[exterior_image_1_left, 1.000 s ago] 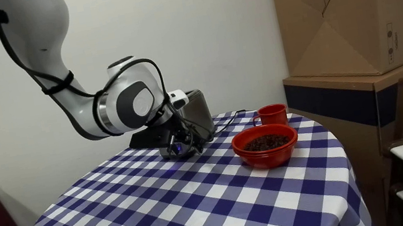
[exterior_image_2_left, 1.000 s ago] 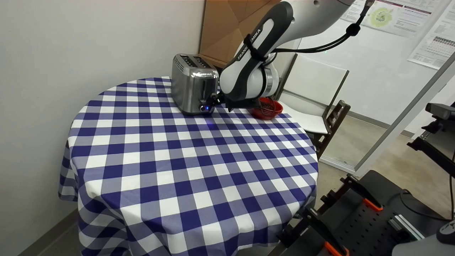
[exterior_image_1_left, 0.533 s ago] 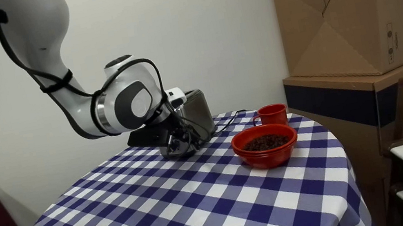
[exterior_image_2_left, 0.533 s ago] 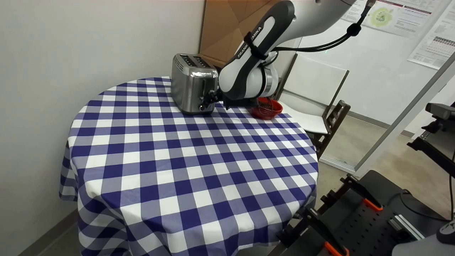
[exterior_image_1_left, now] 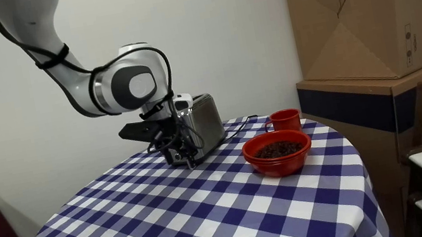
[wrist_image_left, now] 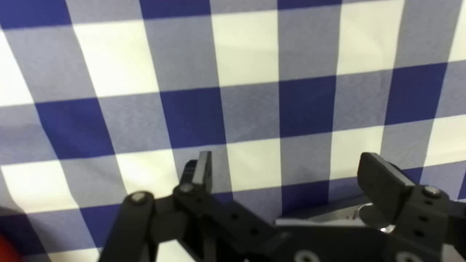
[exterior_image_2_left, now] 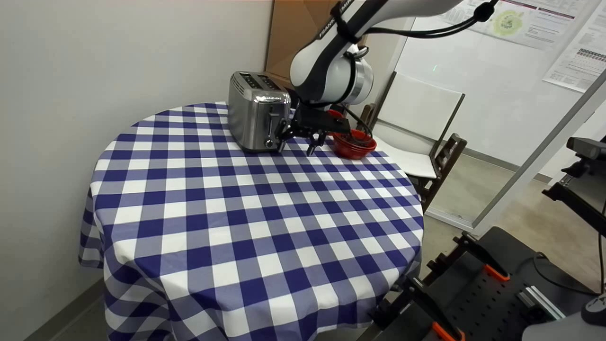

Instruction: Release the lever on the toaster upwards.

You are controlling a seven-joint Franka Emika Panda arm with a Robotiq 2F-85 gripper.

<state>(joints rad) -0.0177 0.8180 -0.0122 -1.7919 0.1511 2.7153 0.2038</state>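
Exterior view: pincer [exterior_image_1_left: 180, 163] partly hides toaster [exterior_image_1_left: 208, 123]; red bowls [exterior_image_1_left: 281, 166], mug [exterior_image_1_left: 287, 120] nearby.

My arm [exterior_image_1_left: 133, 84] has risen, and my gripper [exterior_image_2_left: 296, 148], earlier tilted toward the toaster [exterior_image_2_left: 253, 113], now points down beside it, its fingers visibly apart. In an exterior view the lever [exterior_image_2_left: 273, 114] now shows high on the toaster's front. The blue light at the knob [exterior_image_2_left: 269, 143], lit a second ago, is out. Part of the red cup [exterior_image_2_left: 335, 113] has come into sight beyond my gripper.
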